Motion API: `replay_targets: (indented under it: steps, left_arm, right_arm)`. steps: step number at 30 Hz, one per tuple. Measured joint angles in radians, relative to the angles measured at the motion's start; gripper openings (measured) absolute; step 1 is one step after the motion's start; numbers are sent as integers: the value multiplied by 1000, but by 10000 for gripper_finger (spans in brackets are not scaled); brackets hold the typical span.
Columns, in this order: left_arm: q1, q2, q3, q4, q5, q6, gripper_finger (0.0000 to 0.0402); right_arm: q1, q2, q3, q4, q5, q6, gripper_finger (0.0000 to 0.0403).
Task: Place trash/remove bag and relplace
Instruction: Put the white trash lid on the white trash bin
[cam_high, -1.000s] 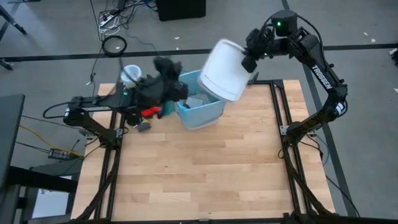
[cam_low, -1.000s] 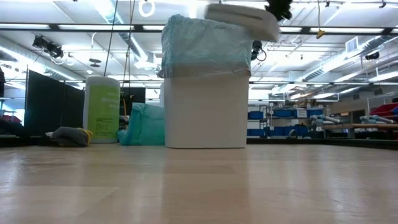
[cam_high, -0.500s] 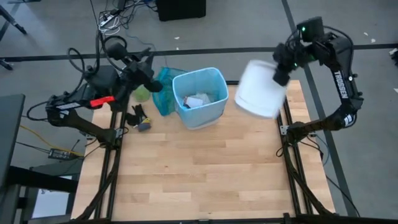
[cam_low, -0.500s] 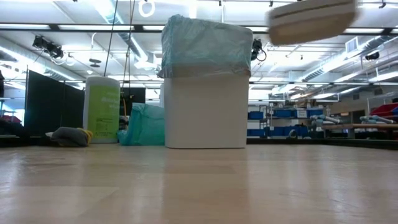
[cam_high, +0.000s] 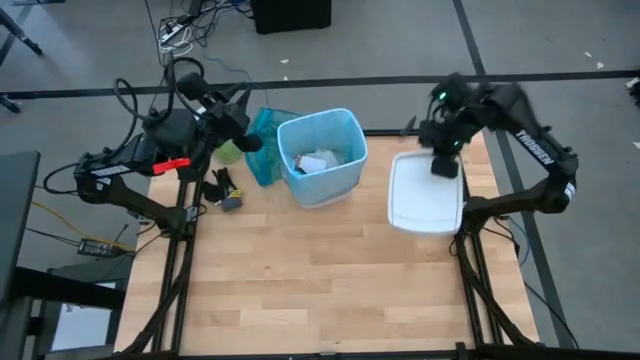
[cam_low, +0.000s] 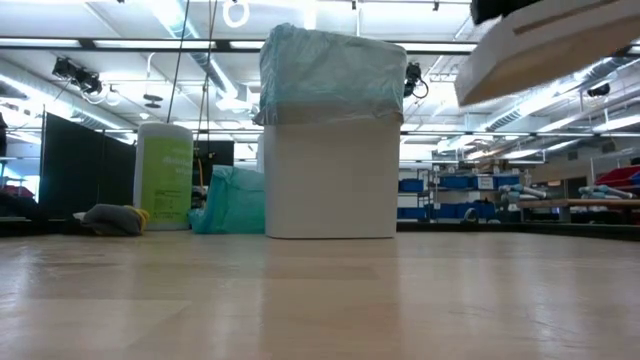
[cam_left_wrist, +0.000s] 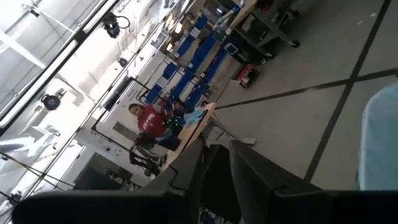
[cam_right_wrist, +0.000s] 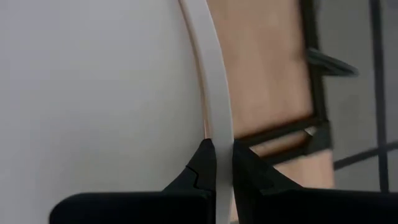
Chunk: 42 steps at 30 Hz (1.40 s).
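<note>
The right pincer (cam_right_wrist: 217, 163) clamps the white plastic lid (cam_high: 425, 193) by its rim above the counter's (cam_high: 300, 270) right edge; that thin grip could slip. The light-blue liner (cam_high: 320, 155) lines the bin. The left pincer is empty; whether it is open or closed is unclear.

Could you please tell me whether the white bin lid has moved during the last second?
Yes. The lid, pinched by the right gripper, has swung from above the bin to the table's right edge.

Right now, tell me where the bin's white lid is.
The lid is at the table's right edge in the high view, right of the bin, pinched by its rim in the right claw.
</note>
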Motion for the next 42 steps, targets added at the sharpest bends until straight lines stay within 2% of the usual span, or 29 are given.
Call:
replay_targets:
  steps: [3,11,19,23,26,29,36,42]
  left_arm:
    - [0,0,0,-15,0,-3,90]
    - [0,-13,0,-15,0,-58,90]
    - [0,-42,0,-19,0,-130,90]
    - [-6,-48,0,-27,4,-195,90]
    - [-16,-53,0,-53,68,-280,90]
    - [-26,-58,0,-91,120,-363,90]
    - [-66,-58,0,-198,152,-563,90]
    - [-99,-57,0,-228,215,-656,90]
  right_arm:
    - [89,-8,-129,103,-8,55,17]
    - [288,-6,-432,572,-51,282,17]
    - [470,-6,-673,960,23,577,17]
    - [522,-5,-752,1024,55,694,17]
    - [570,-5,-791,1055,85,779,17]
    - [618,-5,-806,1052,145,851,17]
    - [716,-5,-806,1035,305,1025,17]
    - [804,16,-806,1039,316,1115,17]
